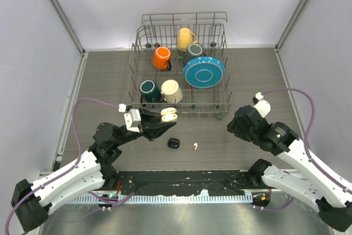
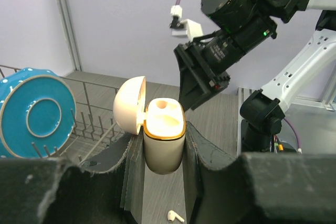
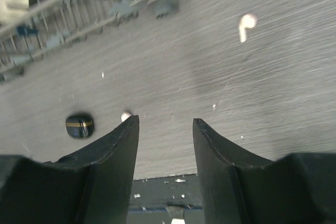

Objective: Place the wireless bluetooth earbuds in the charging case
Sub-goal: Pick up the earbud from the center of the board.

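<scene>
Cream and glossy, one open charging case (image 2: pixel 164 129) sits clamped in the left pincer (image 2: pixel 163 150), two white stemmed earbuds lie on the grey desk (image 1: pixel 231 141), and the right pincer (image 3: pixel 165 120) hangs empty, half parted.

Bare tabletop (image 1: pixel 231 152) around the white earbuds (image 1: pixel 194 146); dish rack (image 1: pixel 203 107) behind, small black item (image 1: pixel 173 143), perhaps a case, nearby.

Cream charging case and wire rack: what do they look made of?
The cream open-lidded charging case looks like smooth moulded plastic, with a soft sheen and rounded edges. The grey wire dish rack looks like metal, thin stiff rods; any coating cannot be told.
</scene>
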You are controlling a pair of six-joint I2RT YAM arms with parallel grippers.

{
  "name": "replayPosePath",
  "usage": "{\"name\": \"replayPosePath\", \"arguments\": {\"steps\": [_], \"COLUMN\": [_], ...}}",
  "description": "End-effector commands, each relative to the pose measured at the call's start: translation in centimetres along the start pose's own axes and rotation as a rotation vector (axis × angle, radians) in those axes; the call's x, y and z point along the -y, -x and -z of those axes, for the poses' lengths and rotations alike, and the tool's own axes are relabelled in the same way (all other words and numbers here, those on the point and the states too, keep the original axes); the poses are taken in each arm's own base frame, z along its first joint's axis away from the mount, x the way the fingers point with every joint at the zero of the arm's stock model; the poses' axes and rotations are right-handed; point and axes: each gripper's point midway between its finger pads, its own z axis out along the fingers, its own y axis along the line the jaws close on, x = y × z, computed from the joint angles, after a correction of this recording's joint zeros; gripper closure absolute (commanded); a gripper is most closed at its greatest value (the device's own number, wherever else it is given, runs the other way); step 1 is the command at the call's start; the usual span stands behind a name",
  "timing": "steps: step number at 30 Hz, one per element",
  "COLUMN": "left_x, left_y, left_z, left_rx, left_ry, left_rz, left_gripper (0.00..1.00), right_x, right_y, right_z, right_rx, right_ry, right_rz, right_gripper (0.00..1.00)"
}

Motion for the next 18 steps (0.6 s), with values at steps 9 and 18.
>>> {"name": "replayPosePath", "arguments": {"steps": [9, 18], "left_x": [0.0, -0.3], "left_y": [2.2, 2.0], "left_z": [0.3, 0.9], "left_rx": [0.053, 0.044], "left_ry": [0.017, 0.046], "left_rz": [-0.05, -0.054], "left_gripper": [1.0, 1.0], "right_x": [-6.8, -9.4], "right_y": [-4.5, -8.1], "right_z": [-2.4, -2.6], "right_rx": [-0.209, -0.165], "right_ry": [0.235, 0.232], "right_rz": [0.217, 0.317], "right_gripper": [0.5, 0.51]}}
